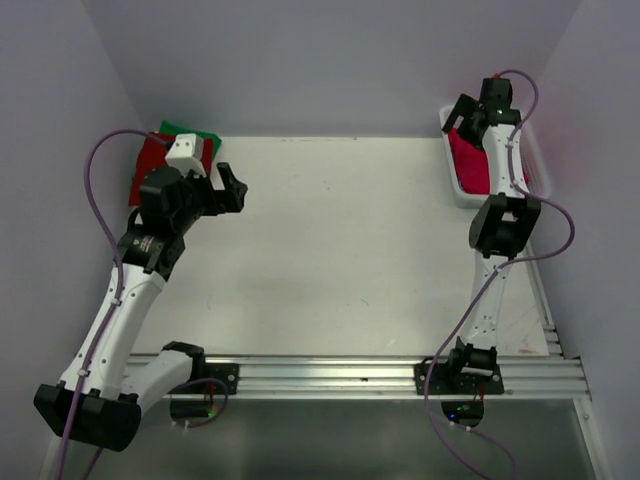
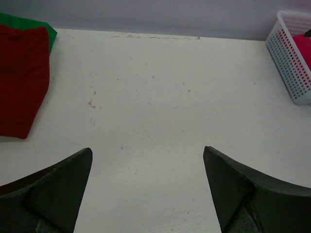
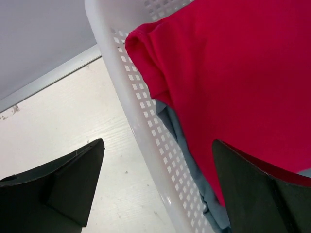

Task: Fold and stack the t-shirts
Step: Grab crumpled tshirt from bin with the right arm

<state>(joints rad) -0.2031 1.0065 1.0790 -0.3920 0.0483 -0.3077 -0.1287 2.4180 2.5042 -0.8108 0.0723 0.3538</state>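
Note:
A folded dark red t-shirt (image 1: 150,165) lies on a folded green t-shirt (image 1: 190,131) at the table's far left corner; both show in the left wrist view, the red one (image 2: 22,77) on the green one (image 2: 29,23). A crimson-pink t-shirt (image 1: 468,160) lies in the white basket (image 1: 452,175) at the far right, over a grey-blue cloth (image 3: 194,165). My left gripper (image 1: 232,188) is open and empty over bare table, right of the stack. My right gripper (image 1: 462,112) is open and empty, above the basket's left wall (image 3: 146,126), one finger over the pink shirt (image 3: 243,73).
The basket (image 2: 294,63) stands against the back wall at the right. The white table (image 1: 340,240) is bounded by walls at back and sides and a metal rail (image 1: 380,375) at the front. Purple cables loop beside both arms.

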